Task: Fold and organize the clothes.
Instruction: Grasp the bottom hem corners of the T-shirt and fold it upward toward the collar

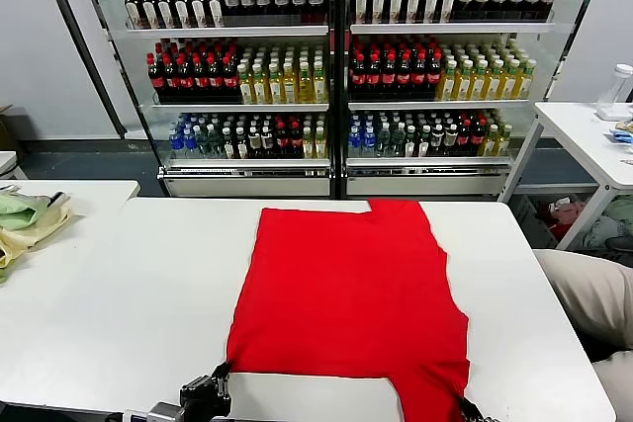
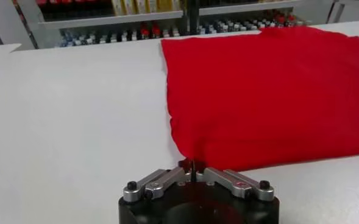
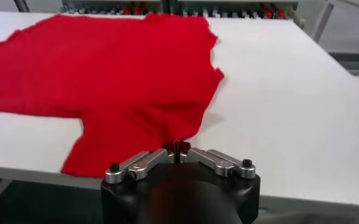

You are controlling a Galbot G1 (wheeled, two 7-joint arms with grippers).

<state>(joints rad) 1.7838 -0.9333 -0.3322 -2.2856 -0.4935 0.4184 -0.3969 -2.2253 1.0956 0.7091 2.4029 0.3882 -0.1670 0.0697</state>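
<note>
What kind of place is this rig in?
Probably a mock shop or lab: drinks coolers full of bottles behind white tables, with a red T-shirt laid out for folding.

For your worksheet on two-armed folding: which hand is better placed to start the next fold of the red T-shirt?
Neither alone, probably both. The left hand is shut on the red T-shirt at its near left corner; the right hand is shut on the near right sleeve edge. Lifting together seems likeliest.
</note>
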